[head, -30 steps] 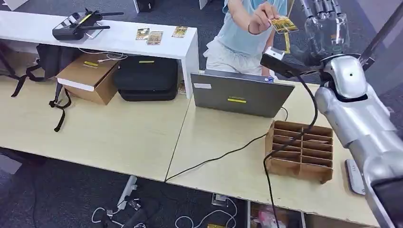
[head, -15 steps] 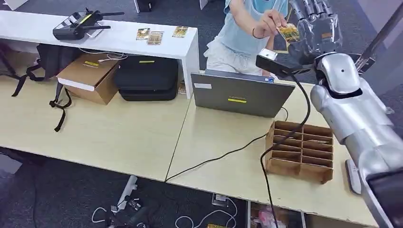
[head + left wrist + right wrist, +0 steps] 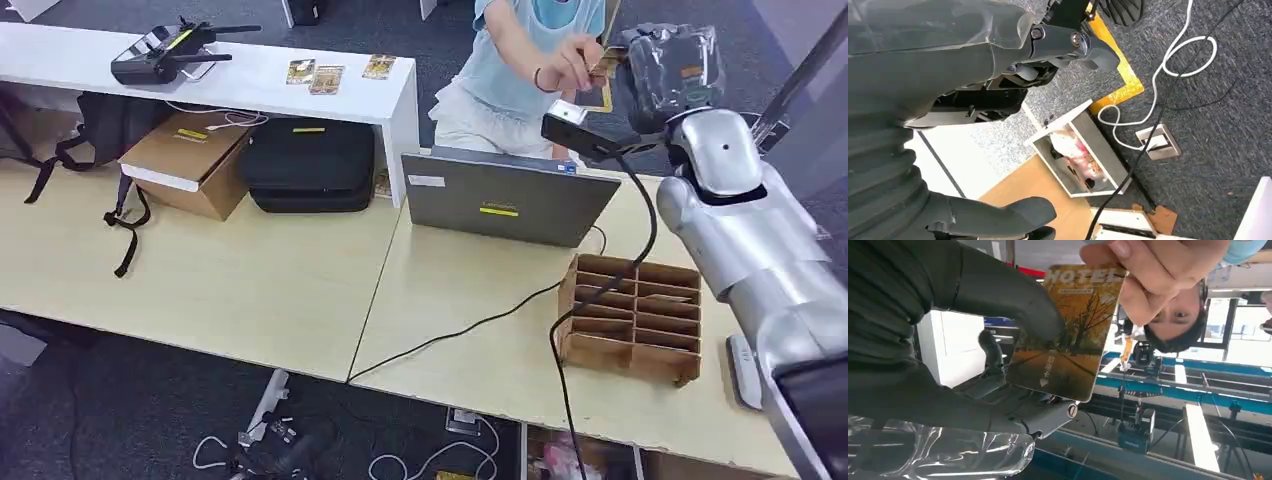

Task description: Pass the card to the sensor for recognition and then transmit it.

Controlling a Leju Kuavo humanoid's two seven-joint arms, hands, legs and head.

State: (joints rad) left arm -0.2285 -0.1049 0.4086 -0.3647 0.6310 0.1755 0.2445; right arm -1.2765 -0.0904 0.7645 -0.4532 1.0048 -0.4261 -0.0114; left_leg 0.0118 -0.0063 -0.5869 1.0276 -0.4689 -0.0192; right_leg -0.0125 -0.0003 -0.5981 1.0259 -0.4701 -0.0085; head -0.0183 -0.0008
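Since a second ago our right hand (image 3: 973,340) has been closing in on the card (image 3: 1065,335); now we are pinching it while the person's hand (image 3: 1153,275) is holding its far end, so we should be firming our grip before pulling.

A grey laptop (image 3: 505,205) sits on the bench (image 3: 250,290). Near the laptop, toward the bench's front edge, stands a brown box with many small slots (image 3: 632,318). A black cable (image 3: 470,328) runs across the bench in front of the laptop. Behind the laptop to the left is a white shelf (image 3: 220,75). A black remote (image 3: 165,52) and three small picture cards (image 3: 337,72) lie on top of it. Under the shelf, left of the laptop, sit a black case (image 3: 308,165) and a cardboard box (image 3: 190,160).
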